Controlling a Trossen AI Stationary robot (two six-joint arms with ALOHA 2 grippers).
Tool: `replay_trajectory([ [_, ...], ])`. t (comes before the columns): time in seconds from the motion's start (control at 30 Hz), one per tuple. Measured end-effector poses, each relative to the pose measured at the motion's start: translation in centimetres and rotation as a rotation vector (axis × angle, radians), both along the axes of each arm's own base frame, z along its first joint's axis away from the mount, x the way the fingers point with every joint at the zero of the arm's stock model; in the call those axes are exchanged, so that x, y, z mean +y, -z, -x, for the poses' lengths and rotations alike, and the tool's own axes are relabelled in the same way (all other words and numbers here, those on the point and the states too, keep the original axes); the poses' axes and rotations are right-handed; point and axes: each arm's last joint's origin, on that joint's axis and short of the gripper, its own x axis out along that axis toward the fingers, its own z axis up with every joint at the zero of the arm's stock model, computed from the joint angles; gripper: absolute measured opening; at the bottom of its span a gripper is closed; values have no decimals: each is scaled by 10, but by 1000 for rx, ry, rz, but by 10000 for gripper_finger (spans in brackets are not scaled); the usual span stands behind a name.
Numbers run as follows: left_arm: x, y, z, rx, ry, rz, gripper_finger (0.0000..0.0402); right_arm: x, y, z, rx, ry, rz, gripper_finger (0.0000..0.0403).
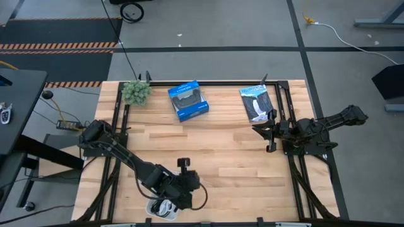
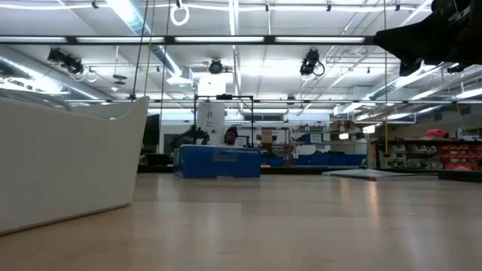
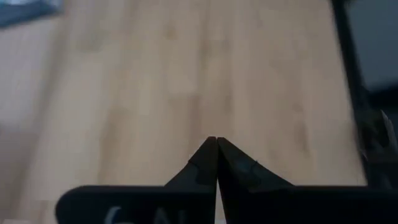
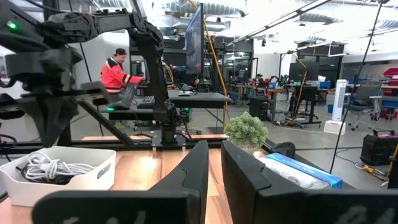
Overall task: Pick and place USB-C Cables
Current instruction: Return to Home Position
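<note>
The cables lie in a white bin (image 4: 59, 171) at the table's near edge; a white bundle (image 4: 46, 167) and a dark one (image 4: 57, 180) show inside it. The other cables are hidden. In the high view the bin (image 1: 161, 209) sits partly under my left arm. My left gripper (image 1: 184, 164) hangs just to the right of the bin. It is shut and empty (image 3: 216, 142) above bare wood. My right gripper (image 1: 265, 135) waits at the right side, near the black packet. Its fingers stand narrowly apart (image 4: 214, 149) and hold nothing.
A blue box (image 1: 188, 101) and a black packet (image 1: 257, 103) lie along the far edge, with a small green plant (image 1: 136, 93) at the far left corner. The bin's wall (image 2: 68, 162) fills the low view's left. Bare wood spans the table's middle. A person sits beyond the table (image 4: 117, 71).
</note>
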Motion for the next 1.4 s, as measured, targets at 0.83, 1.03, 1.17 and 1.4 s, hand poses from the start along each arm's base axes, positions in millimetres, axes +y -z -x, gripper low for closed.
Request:
replay_trajectory([
  [0.83,96,-23,79,-220,-170,70,4,0,0,0,0,0,0,50],
  [1.03,121,5,106,-363,-212,158,4,0,0,0,0,0,0,50],
  [1.17,138,23,124,-453,-249,206,3,0,0,0,0,0,0,50],
  [1.4,163,44,153,-546,-324,223,3,0,0,0,0,-1,0,50],
])
